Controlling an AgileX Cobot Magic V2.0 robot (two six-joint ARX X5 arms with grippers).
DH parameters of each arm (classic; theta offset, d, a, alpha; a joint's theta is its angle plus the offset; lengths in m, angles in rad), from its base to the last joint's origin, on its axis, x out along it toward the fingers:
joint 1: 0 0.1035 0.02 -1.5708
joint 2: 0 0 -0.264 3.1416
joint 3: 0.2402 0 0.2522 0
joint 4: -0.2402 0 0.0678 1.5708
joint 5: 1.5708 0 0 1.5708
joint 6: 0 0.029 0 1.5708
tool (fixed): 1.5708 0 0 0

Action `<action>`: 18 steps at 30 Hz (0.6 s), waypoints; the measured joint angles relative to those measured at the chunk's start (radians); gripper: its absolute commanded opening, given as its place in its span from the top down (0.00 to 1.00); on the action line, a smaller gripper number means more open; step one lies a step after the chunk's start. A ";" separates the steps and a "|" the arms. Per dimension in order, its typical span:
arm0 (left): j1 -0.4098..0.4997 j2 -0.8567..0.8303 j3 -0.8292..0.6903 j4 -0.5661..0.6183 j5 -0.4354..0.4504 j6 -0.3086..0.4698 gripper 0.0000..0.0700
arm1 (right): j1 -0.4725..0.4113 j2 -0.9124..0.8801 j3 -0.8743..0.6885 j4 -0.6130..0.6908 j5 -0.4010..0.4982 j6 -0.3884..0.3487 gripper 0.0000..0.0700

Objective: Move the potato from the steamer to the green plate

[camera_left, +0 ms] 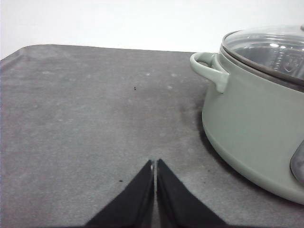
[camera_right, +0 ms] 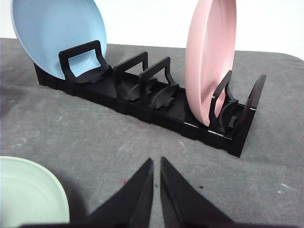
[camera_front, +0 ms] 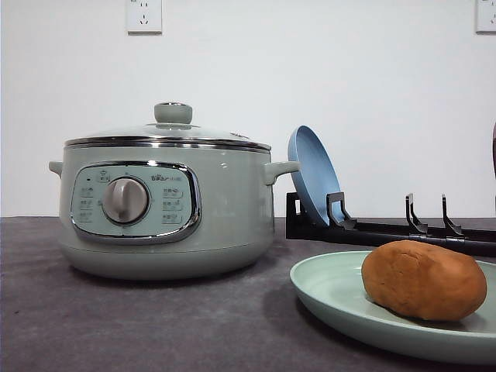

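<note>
Front view: the potato (camera_front: pixel 424 280) is seen lying on the green plate (camera_front: pixel 333 291), toward the plate's right side, at the lower right of the dark grey table (camera_front: pixel 116 325). The steamer (camera_front: pixel 167 198) is placed to the left of the plate and apart from it, with its glass lid (camera_front: pixel 172 128) seated on the rim and its grey dial (camera_front: pixel 125 200) turned toward the camera. Behind the plate, a black dish rack (camera_front: pixel 387 229) is laid along the table's far edge; a blue plate (camera_front: pixel 311 174) is held on edge in its leftmost slot, just beside the steamer's right handle. Two wall sockets (camera_front: pixel 144 15) are fixed on the white wall.

Left wrist view: the left gripper (camera_left: pixel 155 164) is shown with its black fingertips pressed together, nothing being held between them. It is held low over bare tabletop, with the steamer (camera_left: pixel 251 128) near it to one side; one side handle and part of the lid are visible.

Right wrist view: the right gripper (camera_right: pixel 156 161) is shown nearly closed, a narrow slit being left between its tips and nothing being gripped. It is pointed toward the dish rack (camera_right: pixel 156 102), in which the blue plate (camera_right: pixel 59 33) and a pink plate (camera_right: pixel 209 59) are stood upright at opposite ends. An edge of the green plate (camera_right: pixel 33 190) is seen beside the gripper.
</note>
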 measured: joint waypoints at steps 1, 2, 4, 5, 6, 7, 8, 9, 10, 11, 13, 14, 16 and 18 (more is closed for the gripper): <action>0.000 0.000 0.000 0.000 0.000 0.000 1.00 | 0.000 0.000 0.000 0.000 0.000 0.000 0.98; 0.000 0.000 0.000 0.000 0.000 0.000 1.00 | 0.000 0.000 0.000 0.000 0.000 0.000 0.98; 0.000 0.000 0.000 0.000 0.000 0.000 1.00 | 0.000 0.000 0.000 0.000 0.000 0.000 0.98; 0.000 0.000 0.000 0.000 0.000 0.000 1.00 | 0.000 0.000 0.000 0.000 0.000 0.000 0.98; 0.000 0.000 0.000 0.000 0.000 0.000 1.00 | 0.000 0.000 0.000 0.000 0.000 0.000 0.98; 0.000 0.000 0.000 0.000 0.000 0.000 1.00 | 0.000 0.000 0.000 0.000 0.000 0.000 0.98; 0.000 0.000 0.000 0.000 0.000 0.000 1.00 | 0.000 0.000 0.000 0.000 0.000 0.000 0.98; 0.000 0.000 0.000 0.000 0.000 0.000 1.00 | 0.000 0.000 0.000 0.000 0.000 0.000 0.98; 0.000 0.000 0.000 0.000 0.000 0.000 1.00 | 0.000 0.000 0.000 0.000 0.000 0.000 0.98; 0.000 0.000 0.000 0.000 0.000 0.000 1.00 | 0.000 0.000 0.000 0.000 0.000 0.000 0.98; 0.000 0.000 0.000 0.000 0.000 0.000 1.00 | 0.000 0.000 0.000 0.000 0.000 0.000 0.98; 0.000 0.000 0.000 0.000 0.000 0.000 1.00 | 0.000 0.000 0.000 0.000 0.000 0.000 0.98; 0.000 0.000 0.000 0.000 0.000 0.000 1.00 | 0.000 0.000 0.000 0.000 0.000 0.000 0.98; 0.000 0.000 0.000 0.000 0.000 0.000 1.00 | 0.000 0.000 0.000 0.000 0.000 0.000 0.98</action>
